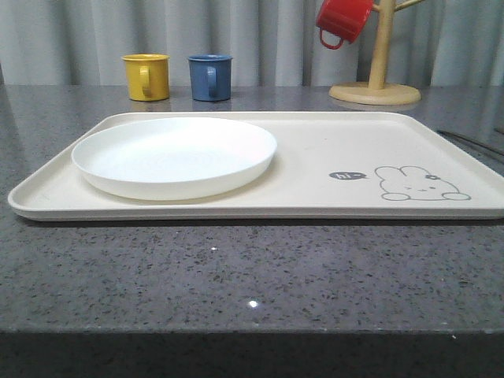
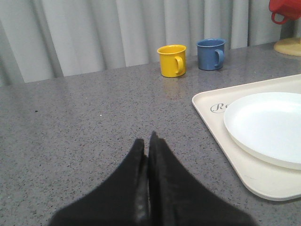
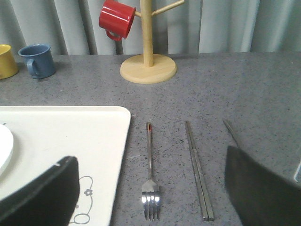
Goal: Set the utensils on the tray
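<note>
Fork [image 3: 150, 181] and chopsticks [image 3: 198, 172] lie untouched between the spread fingers of the right gripper [image 3: 153, 197], so descending to grasp one seems next.

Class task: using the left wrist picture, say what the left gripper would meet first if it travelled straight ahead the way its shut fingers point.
Probably bare table, then the curtain; the yellow cup sits off to one side.

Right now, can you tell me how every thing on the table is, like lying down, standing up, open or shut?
Round white plate: lying on the cream tray.
Silver fork: flat on the table, off the tray.
Silver chopsticks: flat, side by side.
Yellow cup: upright.
Blue cup: upright.
Red cup: hanging on the wooden stand.
Left hand: shut, empty.
Right hand: open.
</note>
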